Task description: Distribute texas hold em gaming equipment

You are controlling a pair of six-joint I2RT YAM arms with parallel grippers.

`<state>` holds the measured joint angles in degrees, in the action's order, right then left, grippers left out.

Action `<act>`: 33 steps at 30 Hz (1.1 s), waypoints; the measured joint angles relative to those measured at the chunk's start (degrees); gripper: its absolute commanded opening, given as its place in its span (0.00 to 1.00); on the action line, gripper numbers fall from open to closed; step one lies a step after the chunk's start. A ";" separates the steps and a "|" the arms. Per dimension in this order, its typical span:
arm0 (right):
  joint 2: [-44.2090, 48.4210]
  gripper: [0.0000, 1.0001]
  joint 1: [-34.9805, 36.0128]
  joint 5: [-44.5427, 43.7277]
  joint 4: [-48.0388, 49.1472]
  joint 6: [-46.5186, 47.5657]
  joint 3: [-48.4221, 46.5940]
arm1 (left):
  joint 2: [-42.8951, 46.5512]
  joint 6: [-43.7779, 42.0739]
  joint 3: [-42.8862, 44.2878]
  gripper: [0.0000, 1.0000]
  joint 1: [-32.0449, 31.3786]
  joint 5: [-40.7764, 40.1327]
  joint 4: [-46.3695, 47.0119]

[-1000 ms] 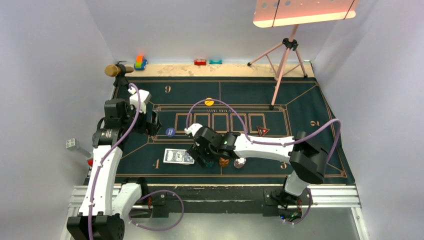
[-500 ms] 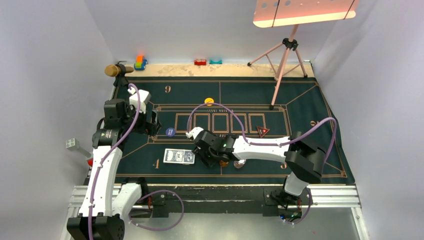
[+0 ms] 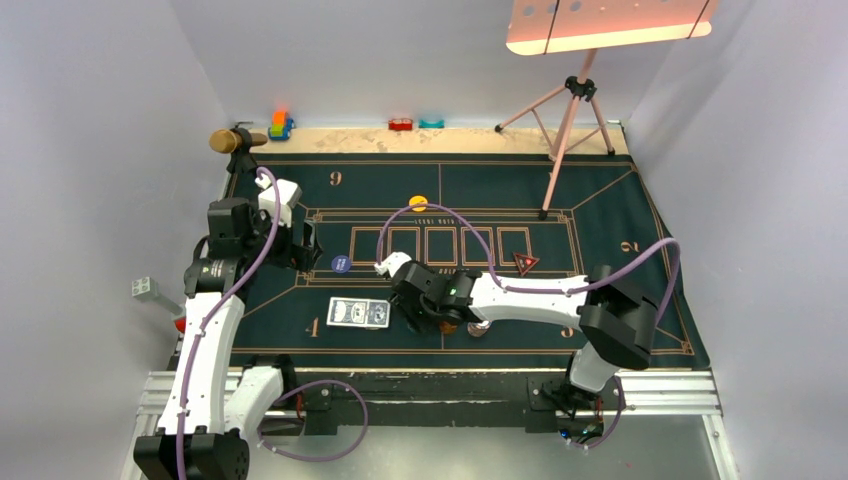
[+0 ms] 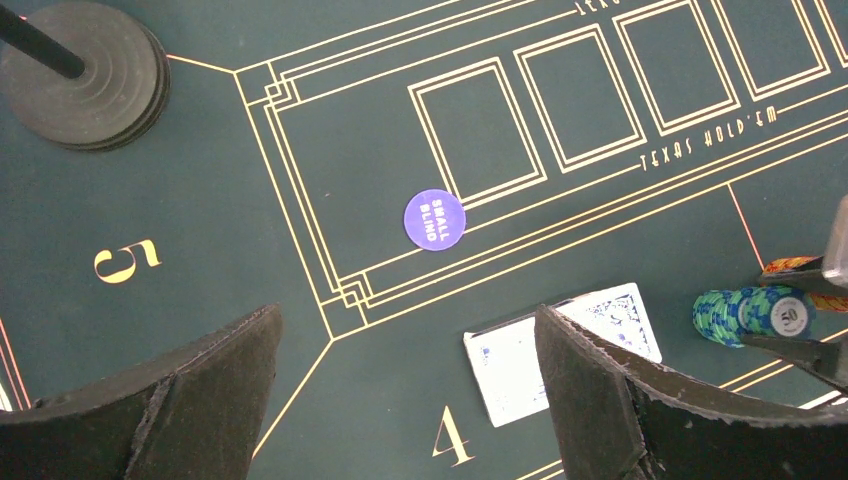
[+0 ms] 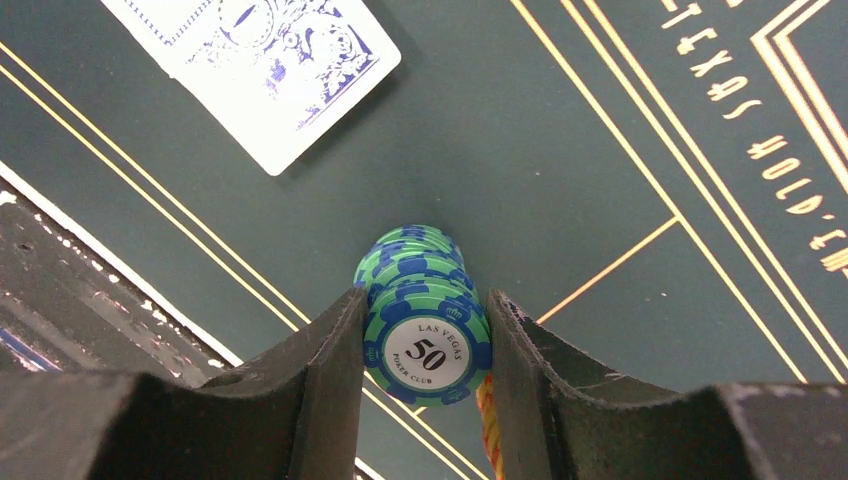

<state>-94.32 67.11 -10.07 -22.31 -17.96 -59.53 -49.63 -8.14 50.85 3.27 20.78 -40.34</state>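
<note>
My right gripper point(image 5: 425, 302) is shut on a stack of teal chips point(image 5: 424, 340) whose top chip reads 50; both fingers press its sides. The stack stands on the dark green mat point(image 3: 600, 200) near the front line. The edge of an orange-brown chip stack point(image 5: 487, 428) shows just behind the right finger. White-grey chips point(image 3: 480, 327) sit beside it. Blue-backed cards point(image 3: 357, 313) lie left of the gripper point(image 3: 427, 316). My left gripper point(image 4: 405, 325) hovers open above the mat, near the cards point(image 4: 515, 375) and the navy disc point(image 4: 434, 219). A yellow disc point(image 3: 418, 203) and a red triangle point(image 3: 525, 262) lie farther back.
A pink tripod point(image 3: 565, 110) stands on the mat at the back right. A brown object on a black round base point(image 4: 85, 75) stands at the back left corner. Small colourful toys point(image 3: 280, 125) line the back edge. The table's metal front rail point(image 3: 450, 390) runs in front of the chips.
The right gripper has come down around the teal chips and its fingers have drawn in from wide apart to pressing the stack. The left arm has not moved.
</note>
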 measured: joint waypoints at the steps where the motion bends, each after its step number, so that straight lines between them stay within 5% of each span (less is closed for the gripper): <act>1: 0.55 0.04 0.00 -0.55 -0.42 0.00 -0.04 | 0.00 0.00 0.00 1.00 0.00 0.00 0.00; 10: 0.24 0.00 0.00 -3.45 -1.86 0.92 -8.74 | 0.02 0.02 0.00 1.00 0.00 -0.04 0.00; 20: -20.13 0.00 -4.07 -1.77 0.85 2.40 -27.43 | 0.11 1.46 0.00 1.00 2.32 -4.09 0.61; 33: -35.54 0.01 -8.74 1.03 0.52 2.08 -44.76 | -0.17 2.10 0.00 1.00 3.23 -5.14 0.66</act>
<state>-129.86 58.37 -9.04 -21.78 -15.88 -104.29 -49.80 -6.04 50.85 6.50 15.64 -39.68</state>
